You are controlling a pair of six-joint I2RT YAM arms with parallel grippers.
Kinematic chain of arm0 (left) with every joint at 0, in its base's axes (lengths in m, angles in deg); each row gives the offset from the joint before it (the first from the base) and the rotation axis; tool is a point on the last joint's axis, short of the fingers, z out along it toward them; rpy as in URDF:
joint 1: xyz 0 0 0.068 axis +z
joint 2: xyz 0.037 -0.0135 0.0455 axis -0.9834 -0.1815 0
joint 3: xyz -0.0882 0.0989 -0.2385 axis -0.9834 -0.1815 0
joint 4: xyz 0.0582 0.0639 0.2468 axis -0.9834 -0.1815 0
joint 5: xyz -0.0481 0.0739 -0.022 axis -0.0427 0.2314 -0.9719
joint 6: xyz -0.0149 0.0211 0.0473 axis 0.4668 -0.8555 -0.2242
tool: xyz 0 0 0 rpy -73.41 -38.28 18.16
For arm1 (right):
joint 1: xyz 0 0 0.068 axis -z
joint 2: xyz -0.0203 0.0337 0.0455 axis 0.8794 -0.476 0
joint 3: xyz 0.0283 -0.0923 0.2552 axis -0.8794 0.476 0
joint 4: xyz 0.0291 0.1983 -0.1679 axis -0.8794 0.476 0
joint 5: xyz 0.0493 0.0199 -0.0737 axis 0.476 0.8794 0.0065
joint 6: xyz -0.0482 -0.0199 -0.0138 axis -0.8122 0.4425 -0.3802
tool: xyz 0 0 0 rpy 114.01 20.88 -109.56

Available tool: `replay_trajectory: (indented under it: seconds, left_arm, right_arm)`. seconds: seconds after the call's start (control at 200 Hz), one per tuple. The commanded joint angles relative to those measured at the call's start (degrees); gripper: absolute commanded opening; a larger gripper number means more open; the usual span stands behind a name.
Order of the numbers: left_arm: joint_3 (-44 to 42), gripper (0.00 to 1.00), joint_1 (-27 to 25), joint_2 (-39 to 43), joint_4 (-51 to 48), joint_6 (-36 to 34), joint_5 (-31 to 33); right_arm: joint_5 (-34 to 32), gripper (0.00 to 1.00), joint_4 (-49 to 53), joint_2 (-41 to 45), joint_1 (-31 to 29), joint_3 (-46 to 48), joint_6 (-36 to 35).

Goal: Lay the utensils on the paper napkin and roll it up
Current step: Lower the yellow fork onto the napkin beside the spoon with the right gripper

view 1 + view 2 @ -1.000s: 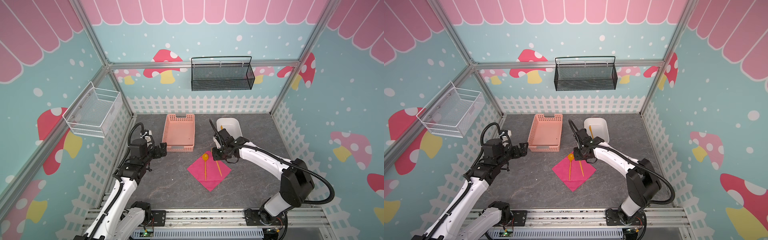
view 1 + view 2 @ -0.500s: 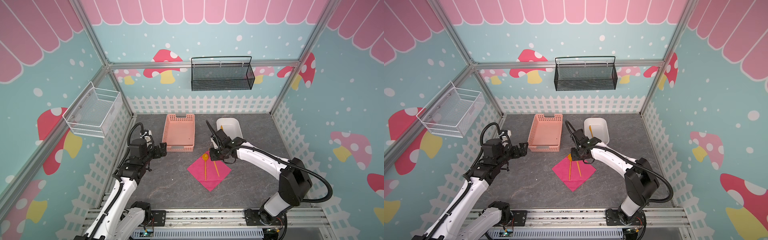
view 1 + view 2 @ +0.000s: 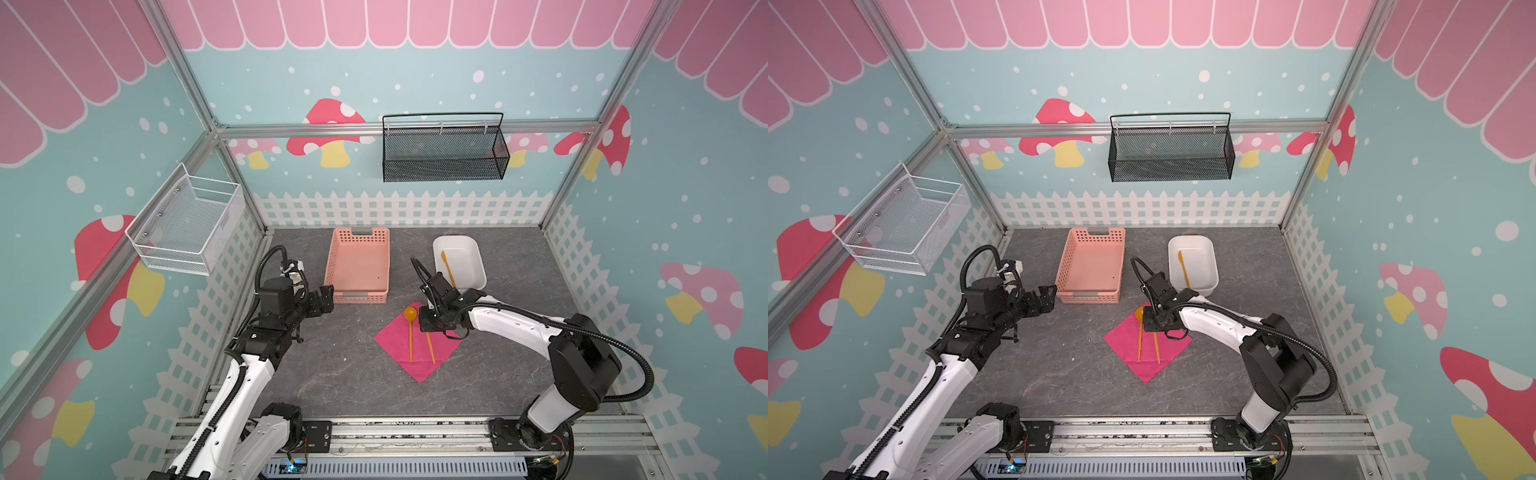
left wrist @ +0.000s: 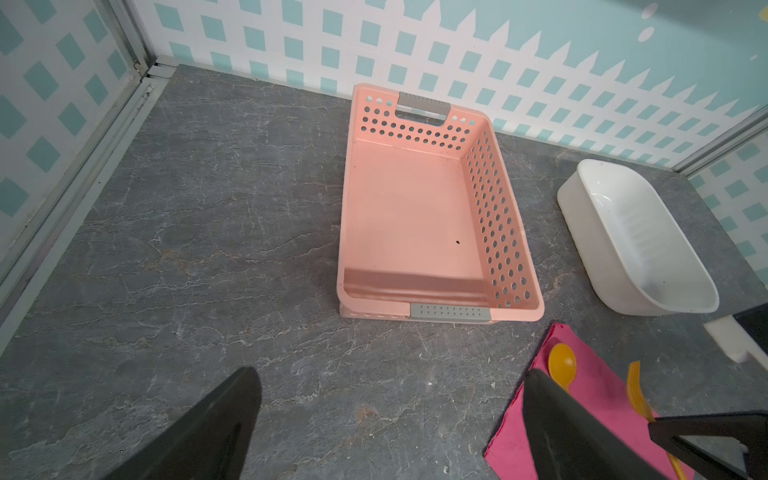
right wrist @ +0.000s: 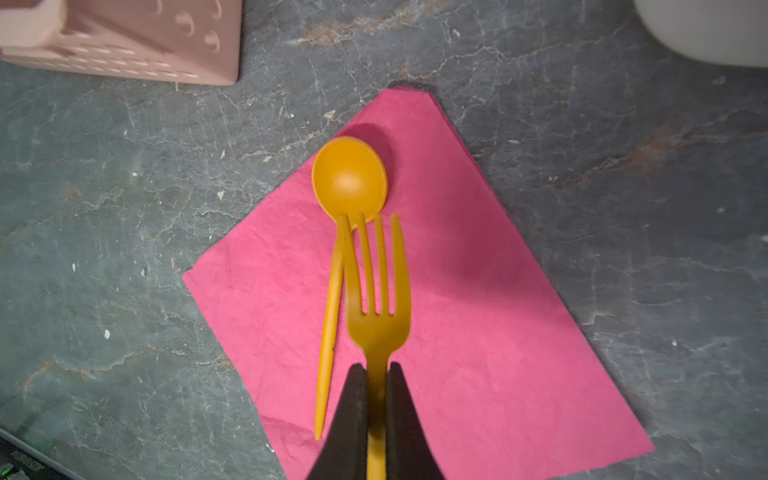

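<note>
Two of the three orange pieces are at the paper napkin (image 3: 392,340), which lies as a diamond on the worktop (image 3: 332,374), just near of the pink basket (image 3: 359,270). The spoon (image 5: 349,178) lies flat on it, bowl toward the far corner. The fork (image 5: 376,332) is pinched by its handle between the right fingers (image 5: 353,407), closed tight on it. Both top views hide the fork's tines under the right wrist and show only its handle end; the wrist view cuts that end off. The tines cross the spoon's neck, perhaps clear of the paper. A thin third piece (image 3: 448,268) lies in the white tub (image 3: 465,266), far right. From the near right the right arm reaches in, wrist bent down over the napkin's far corner. At the left, the left arm is raised, left fingers (image 4: 208,436) spread wide, holding nothing, aimed at the basket
</note>
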Motion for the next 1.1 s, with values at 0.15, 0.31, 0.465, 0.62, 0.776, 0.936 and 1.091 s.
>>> replay_trajectory:
  seconds: [0.15, 0.31, 0.465, 0.62, 0.776, 0.936, 1.091]
  left_arm:
    - [1.0, 1.0, 0.4, -0.1, -0.4, 0.1, -0.4]
    - [0.9, 1.0, 0.4, -0.1, -0.4, 0.1, -0.3]
    - [1.0, 1.0, 0.4, -0.4, -0.4, 0.2, -0.7]
    - [1.0, 1.0, 0.4, -0.2, -0.4, 0.1, -0.7]
    - [1.0, 1.0, 0.4, -0.1, -0.4, 0.2, -0.3]
    - [0.9, 1.0, 0.4, 0.1, -0.4, 0.1, -0.2]
    - [0.9, 1.0, 0.4, 0.3, -0.4, 0.1, -0.1]
  right_arm:
    - [-1.6, 0.1, -6.5, -3.5, -0.3, 2.3, 4.7]
    - [-2.2, 0.1, -7.5, -4.5, -0.3, 2.4, 6.8]
    - [-2.6, 0.11, -7.6, -5.9, -0.2, 1.6, 8.0]
    - [-3.2, 0.12, -6.9, -7.5, -0.2, 0.8, 8.7]
    - [-2.3, 0.12, -6.8, -8.8, -0.2, -0.2, 8.3]
    - [-2.0, 0.12, -6.8, -9.4, -0.2, -0.9, 8.1]
    - [-2.7, 0.12, -6.4, -9.7, -0.1, -1.4, 8.6]
